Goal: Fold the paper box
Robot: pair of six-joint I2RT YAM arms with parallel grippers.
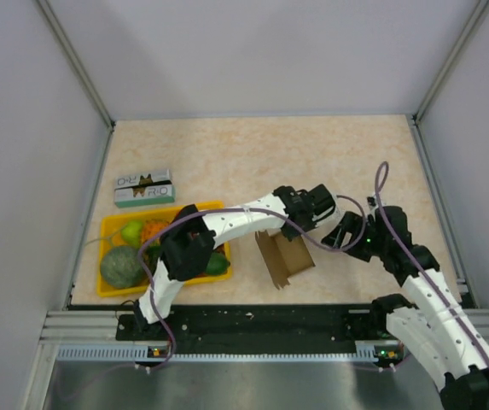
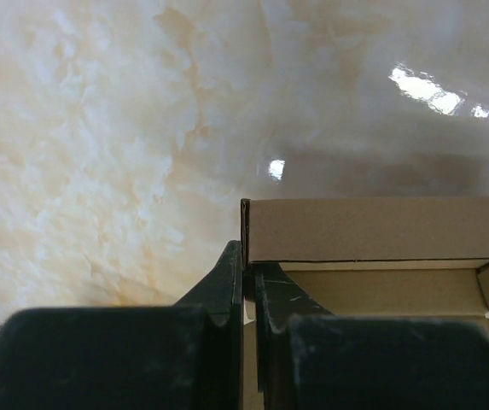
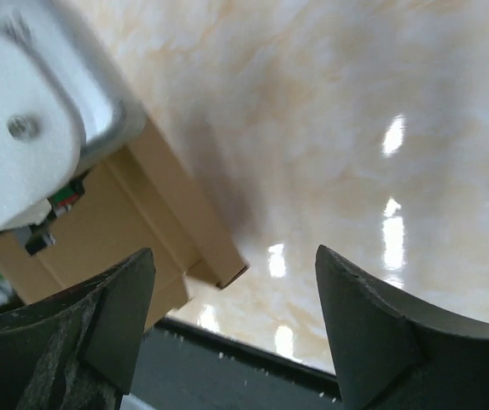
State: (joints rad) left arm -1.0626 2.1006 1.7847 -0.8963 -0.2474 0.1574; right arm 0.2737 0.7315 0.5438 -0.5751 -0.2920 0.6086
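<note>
I read the cell from left to right. White wall panels [image 1: 261, 51] close it on three sides, with grey metal posts [image 1: 75, 60] at the far corners; the floor of the cell is a glossy beige marbled tabletop [image 1: 253, 154], which shows bright glare patches in both wrist views.

At the left, a green-and-white printed carton [image 1: 144, 188] lies flat on the tabletop; just in front of it sits a yellow plastic tray [image 1: 106, 225] holding a round dark-green gourd [image 1: 122, 266] and smaller green and orange produce.

The left arm crosses above the tray toward the centre; its left gripper [image 2: 244, 278] is clamped on a thin side wall of the plain brown kraft paper box [image 1: 291, 256]; the black fingers [image 2: 224, 286] stand one on each side of that wall.

The paper box rests on the tabletop near the front edge, right of the tray and apart from it; it is partly formed, open, with walls raised.

The right gripper [image 3: 234, 256] hangs just right of the box, spread wide and gripping nothing; a box corner shows between its fingers.

A slotted aluminium rail [image 1: 253, 342] runs along the near edge.
</note>
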